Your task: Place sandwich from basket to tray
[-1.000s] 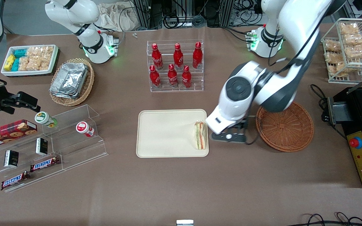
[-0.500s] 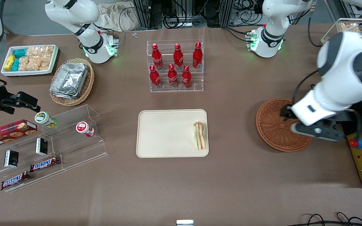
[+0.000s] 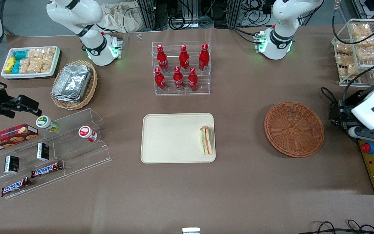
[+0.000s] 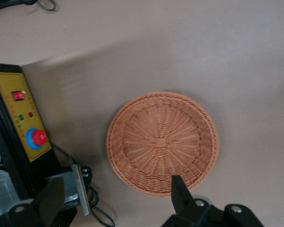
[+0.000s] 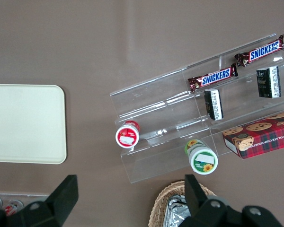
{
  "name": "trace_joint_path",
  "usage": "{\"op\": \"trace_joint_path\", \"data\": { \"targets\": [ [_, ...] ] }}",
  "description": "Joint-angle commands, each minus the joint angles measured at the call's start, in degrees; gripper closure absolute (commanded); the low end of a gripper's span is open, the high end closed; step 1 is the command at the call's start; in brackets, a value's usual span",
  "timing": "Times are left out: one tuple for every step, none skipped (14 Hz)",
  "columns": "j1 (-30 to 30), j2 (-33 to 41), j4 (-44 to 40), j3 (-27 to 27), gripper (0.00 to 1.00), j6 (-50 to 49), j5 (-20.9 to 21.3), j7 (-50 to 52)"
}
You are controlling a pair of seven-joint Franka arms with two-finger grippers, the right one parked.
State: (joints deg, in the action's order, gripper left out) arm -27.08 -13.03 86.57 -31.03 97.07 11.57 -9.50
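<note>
The sandwich [image 3: 207, 144], a wrapped wedge with green and red-orange layers, lies on the cream tray [image 3: 170, 136] at the tray's edge nearest the basket. The reddish-brown wicker basket [image 3: 294, 129] has nothing in it, as the left wrist view also shows [image 4: 162, 142]. My left gripper [image 3: 338, 117] hangs above the table between the basket and the black control box, toward the working arm's end. It is open [image 4: 116, 201], its two dark fingers [image 4: 180, 191] wide apart with nothing between them. Part of the tray [image 5: 23, 123] shows in the right wrist view.
A black box with a yellow panel and red button [image 3: 373, 159] and a cable [image 4: 92, 208] lie close to the gripper. A wire rack of snack bags [image 3: 359, 48], a cola bottle stand [image 3: 182, 68], a tan basket of foil containers [image 3: 75, 83] and an acrylic snack shelf [image 3: 54, 146] stand around.
The left arm swung from beside the tray, across the basket, out to the working arm's end of the table. The sandwich stayed on the tray.
</note>
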Motion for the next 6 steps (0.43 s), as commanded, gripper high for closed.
{"op": "trace_joint_path", "data": {
  "targets": [
    [-3.2,0.9,0.4,-0.5,0.0,0.8,-0.6,-1.0],
    [-3.9,1.0,0.4,-0.5,0.0,0.8,-0.6,-1.0],
    [-4.6,1.2,0.4,-0.5,0.0,0.5,-0.6,-1.1],
    [-4.8,1.3,0.3,-0.5,0.0,0.4,-0.5,-1.0],
    [-5.3,1.3,0.3,-0.5,0.0,0.4,-0.6,-0.7],
    [-5.3,1.3,0.4,-0.5,0.0,0.4,-0.6,-0.4]
  ]
}}
